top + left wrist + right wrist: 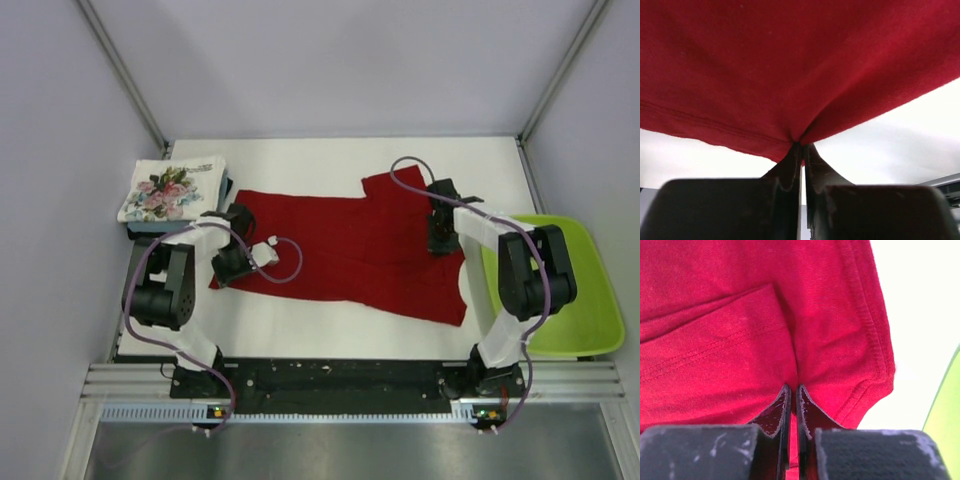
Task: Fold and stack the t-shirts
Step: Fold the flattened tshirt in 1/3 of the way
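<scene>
Evenness matters: left pincer and right pincer, both clenched on the red shirt, should lift together, keeping it taut.

A white tabletop fills the middle of the enclosure, evenly lit, with only soft shadows on it. Plain pale walls close it in at the back and on both sides (grey with a faint lilac cast). Slanting aluminium posts rise from the far corners. An aluminium rail runs along the near edge, with a dull metal sheet below it.
</scene>
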`<state>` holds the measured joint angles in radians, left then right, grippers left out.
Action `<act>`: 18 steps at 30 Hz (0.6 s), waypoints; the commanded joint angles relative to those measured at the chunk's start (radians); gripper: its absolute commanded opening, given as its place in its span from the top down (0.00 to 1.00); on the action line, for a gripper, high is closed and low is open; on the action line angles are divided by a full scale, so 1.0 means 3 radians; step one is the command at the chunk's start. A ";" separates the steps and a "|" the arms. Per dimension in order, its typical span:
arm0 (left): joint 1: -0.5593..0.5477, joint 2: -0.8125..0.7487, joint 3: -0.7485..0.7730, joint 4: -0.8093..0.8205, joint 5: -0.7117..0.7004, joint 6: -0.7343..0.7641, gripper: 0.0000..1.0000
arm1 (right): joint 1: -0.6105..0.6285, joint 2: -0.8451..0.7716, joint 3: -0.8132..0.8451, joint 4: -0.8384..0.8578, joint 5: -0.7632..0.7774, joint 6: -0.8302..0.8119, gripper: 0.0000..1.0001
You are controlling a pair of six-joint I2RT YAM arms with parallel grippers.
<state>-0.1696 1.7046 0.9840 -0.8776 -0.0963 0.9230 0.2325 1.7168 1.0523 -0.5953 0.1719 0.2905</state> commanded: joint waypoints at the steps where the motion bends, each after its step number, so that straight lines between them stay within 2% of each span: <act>1: 0.0003 0.0025 -0.0293 0.0037 0.0060 -0.0065 1.00 | -0.0136 0.0172 0.0362 0.0046 0.0342 -0.0124 1.00; 8: -0.0268 -0.0272 -0.0861 -0.0127 0.0030 -0.0198 1.00 | -0.0131 0.0413 0.0675 0.0031 0.0598 -0.0401 1.00; 11: -0.0355 -0.0384 -0.0938 -0.0143 0.0070 -0.0305 1.00 | -0.0131 0.0439 0.0782 0.0016 0.0507 -0.0457 1.00; 16: -0.0360 -0.0497 -0.0851 -0.0168 0.0111 -0.0453 1.00 | -0.0024 0.0118 0.0808 -0.0362 0.0602 -0.0345 0.62; 18: -0.0360 -0.0553 -0.0831 -0.0173 0.0096 -0.0489 1.00 | 0.0094 -0.0199 0.0676 -0.0515 0.0761 -0.0217 0.52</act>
<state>-0.2821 1.5398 0.7776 -0.8463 -0.1776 0.8433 0.2157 1.8271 1.2602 -0.6472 0.2867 0.1905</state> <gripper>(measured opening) 0.010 0.396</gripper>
